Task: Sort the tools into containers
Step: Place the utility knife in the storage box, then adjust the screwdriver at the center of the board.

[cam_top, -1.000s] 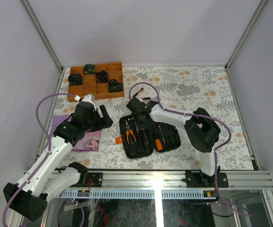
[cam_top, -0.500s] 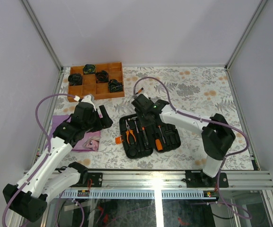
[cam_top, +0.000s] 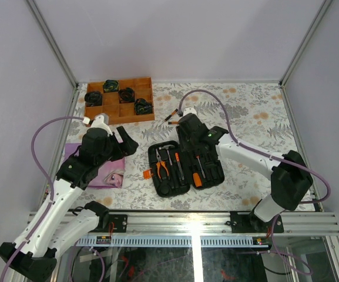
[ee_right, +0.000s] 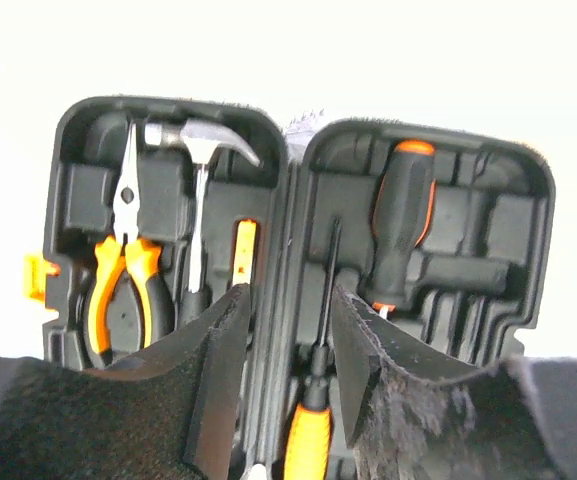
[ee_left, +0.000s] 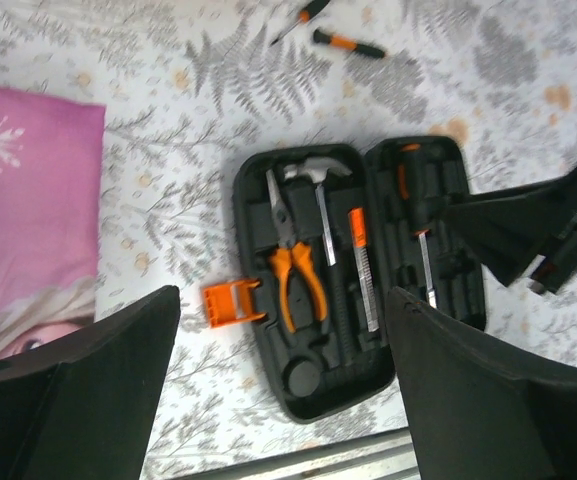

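Left arm first: it's bent up over the left side of the table. The left gripper (cam_top: pixel 127 140) hangs raised to the left of the tool case, near a pink printed sheet (ee_left: pixel 28 200). Its fingers are spread wide with nothing in them. The right arm reaches in from the right with its elbow way out. The right gripper (ee_right: pixel 288 300) sits above the case without touching it, jaws apart and empty too.

Containers: the wooden tray (cam_top: pixel 148 82) at the far left has dark round things in four compartments, and I can't tell what they are. The black tool case (ee_left: pixel 240 240) lies open mid-table on the flowery table cover (cam_top: pixel 245 111), with its orange latch (ee_left: pixel 226 303) sticking out to the left.
- **Left half:** the orange-handled pliers (ee_left: pixel 290 275), the hammer (ee_left: pixel 313 168) and a slim orange-and-silver tool (ee_left: pixel 361 275).
- **Right half:** a fat black-and-orange screwdriver (ee_right: pixel 403 215) and a thin orange-handled screwdriver (ee_right: pixel 310 450).

Two small screwdrivers (ee_left: pixel 348 43) lie loose on the table beyond the case.

Versus a second ago: the right gripper was over the far middle of the case. Now it's moved right and the elbow has swung outward. The left gripper has shifted a bit toward the far side. Case and tray haven't budged.
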### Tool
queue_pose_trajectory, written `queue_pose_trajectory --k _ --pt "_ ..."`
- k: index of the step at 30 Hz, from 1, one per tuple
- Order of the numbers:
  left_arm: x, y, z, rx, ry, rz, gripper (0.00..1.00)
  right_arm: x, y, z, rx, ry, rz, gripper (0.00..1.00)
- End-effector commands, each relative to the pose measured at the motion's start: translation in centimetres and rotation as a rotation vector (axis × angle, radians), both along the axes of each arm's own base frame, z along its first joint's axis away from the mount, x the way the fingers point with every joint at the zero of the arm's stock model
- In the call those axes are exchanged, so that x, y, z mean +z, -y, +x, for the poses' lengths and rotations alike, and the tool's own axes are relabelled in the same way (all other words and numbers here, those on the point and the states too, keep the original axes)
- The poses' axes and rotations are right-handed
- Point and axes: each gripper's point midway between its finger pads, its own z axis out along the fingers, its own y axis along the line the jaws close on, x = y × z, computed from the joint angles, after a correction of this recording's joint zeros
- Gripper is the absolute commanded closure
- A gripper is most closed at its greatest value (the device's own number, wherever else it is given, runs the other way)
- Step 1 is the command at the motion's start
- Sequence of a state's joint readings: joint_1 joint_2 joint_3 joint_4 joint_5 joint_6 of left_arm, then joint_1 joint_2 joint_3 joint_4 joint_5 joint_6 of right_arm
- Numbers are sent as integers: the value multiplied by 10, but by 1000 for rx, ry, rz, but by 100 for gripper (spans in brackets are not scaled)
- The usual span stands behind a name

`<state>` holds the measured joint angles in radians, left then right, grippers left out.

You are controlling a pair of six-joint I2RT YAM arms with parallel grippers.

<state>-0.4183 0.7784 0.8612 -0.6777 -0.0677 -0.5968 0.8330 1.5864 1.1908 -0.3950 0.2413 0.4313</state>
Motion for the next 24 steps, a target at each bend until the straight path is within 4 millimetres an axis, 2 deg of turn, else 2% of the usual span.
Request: queue_pose_trajectory --k 1,7,11,15,20,24 --pt "63 11 22 19 177 -117 17 26 -3 50 62 112 76 54" --pt "114 20 36 20 298 -207 10 26 -9 108 193 107 134 51" --pt "135 28 47 15 347 -260 7 4 -27 130 383 89 50 49" --pt "148 35 60 21 369 -305 6 -13 -25 161 462 128 -74 42" --pt "162 40 73 32 412 -339 4 -22 -23 184 520 120 -74 40" --pt "174 43 83 44 432 -362 3 -37 -25 183 606 59 -59 40"
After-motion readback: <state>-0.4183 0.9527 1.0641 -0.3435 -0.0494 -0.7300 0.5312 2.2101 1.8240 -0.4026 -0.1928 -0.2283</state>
